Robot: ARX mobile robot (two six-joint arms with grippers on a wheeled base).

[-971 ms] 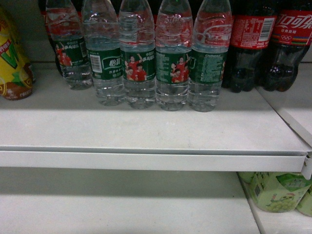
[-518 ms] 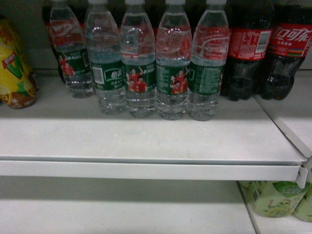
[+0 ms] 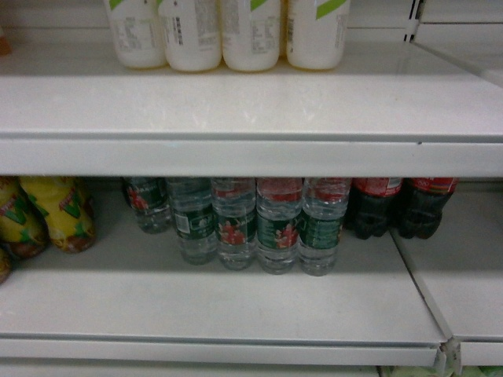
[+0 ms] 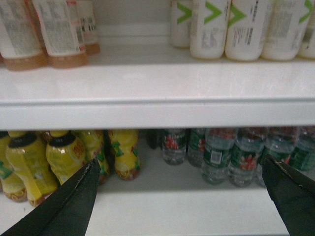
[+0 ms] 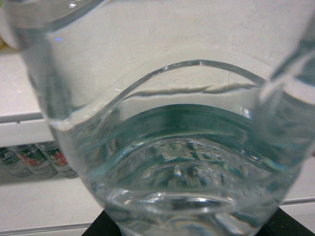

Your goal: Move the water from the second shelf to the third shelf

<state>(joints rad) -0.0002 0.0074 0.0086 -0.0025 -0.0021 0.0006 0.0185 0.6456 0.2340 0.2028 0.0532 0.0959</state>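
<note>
Right wrist view: a clear water bottle (image 5: pixel 167 147) fills the frame hard against the camera, its green label band visible through the water; the right gripper's dark fingertips show at the bottom edge, on both sides of the bottle, gripping it. Left wrist view: the left gripper (image 4: pixel 184 194) stands spread wide, empty, its dark fingers (image 4: pixel 74 201) before the lower shelf (image 4: pixel 187 211). Head view: green-labelled water bottles (image 3: pixel 259 228) stand in a row on the lower shelf between yellow drink bottles (image 3: pixel 59 212) and cola bottles (image 3: pixel 393 206), under a shelf (image 3: pixel 251 106) of white bottles (image 3: pixel 236 31).
</note>
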